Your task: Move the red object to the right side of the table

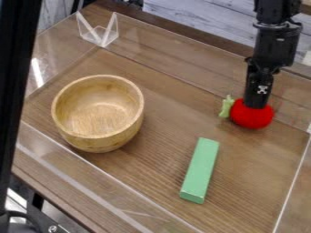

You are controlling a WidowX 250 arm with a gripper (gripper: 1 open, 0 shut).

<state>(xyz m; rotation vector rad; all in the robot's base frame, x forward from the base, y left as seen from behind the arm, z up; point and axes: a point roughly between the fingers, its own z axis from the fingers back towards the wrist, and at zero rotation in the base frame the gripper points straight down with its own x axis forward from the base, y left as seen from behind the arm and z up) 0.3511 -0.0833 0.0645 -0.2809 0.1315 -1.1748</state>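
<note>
1. End effector [257, 94] is reaching down from the upper right, its tips meeting the upper side of the red object [252, 114]; whether they are spread or pinching it cannot be told.
2. The red object is sitting on the right part of the counter [152, 168], its green leaf tip [226, 106] pointing toward the left of the view.
3. A round wooden bowl [97, 113] is standing upright on the left part, its open top facing up, well apart from the red object.
4. A long green block [199, 170] is lying between the bowl and the right edge, nearer the bottom of the view than the red object.
5. A clear, pointed plastic item [98, 32] is standing near the upper left.
</note>
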